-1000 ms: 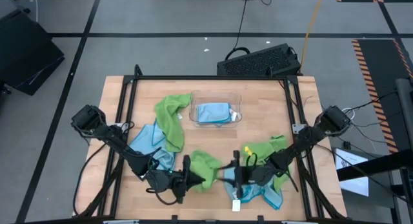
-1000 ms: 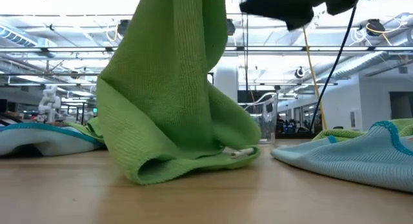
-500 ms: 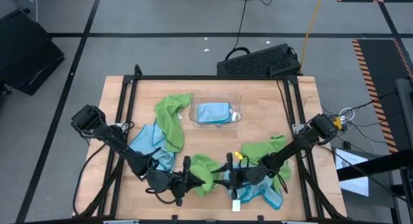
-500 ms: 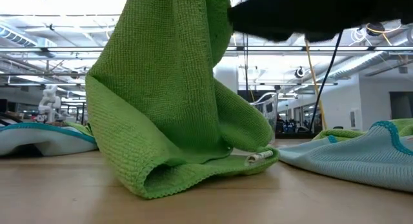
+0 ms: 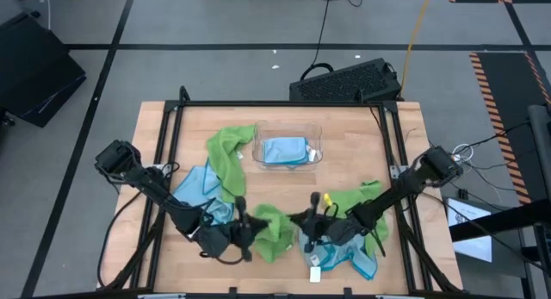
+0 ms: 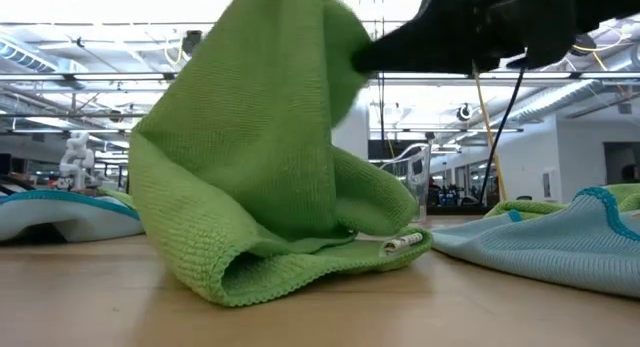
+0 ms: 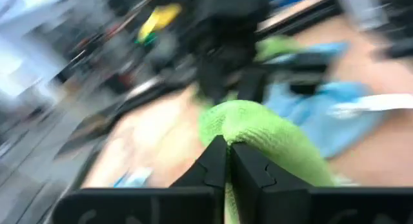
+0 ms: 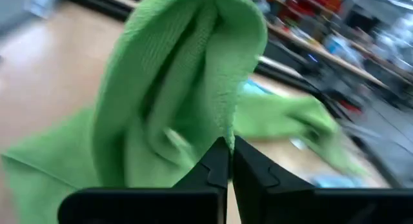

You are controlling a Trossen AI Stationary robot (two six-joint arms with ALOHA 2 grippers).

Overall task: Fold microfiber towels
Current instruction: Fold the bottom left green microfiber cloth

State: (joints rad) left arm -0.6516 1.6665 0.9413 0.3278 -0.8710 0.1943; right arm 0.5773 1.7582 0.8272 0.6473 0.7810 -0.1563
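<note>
The lifted green towel (image 6: 270, 157) runs off the low view's top edge, with the left grip out of view there. The left wrist view is motion-blurred; the blue cloth (image 7: 322, 111) behind shows no detail.

High cam: overhead, straight down, far enough to take in the whole table (image 5: 172, 127) plus surrounding floor.

Low cam: at tabletop height, level, facing across into the room; very close to the lime green towel (image 6: 260, 177), which fills much of the frame.

Left wrist cam: looks out past its own fingers (image 7: 219, 169), tight on that same towel (image 7: 271, 137).

Right wrist cam: same setup, equally tight (image 8: 187, 88).

All four views share that towel (image 5: 271, 228) at the table's near edge.
</note>
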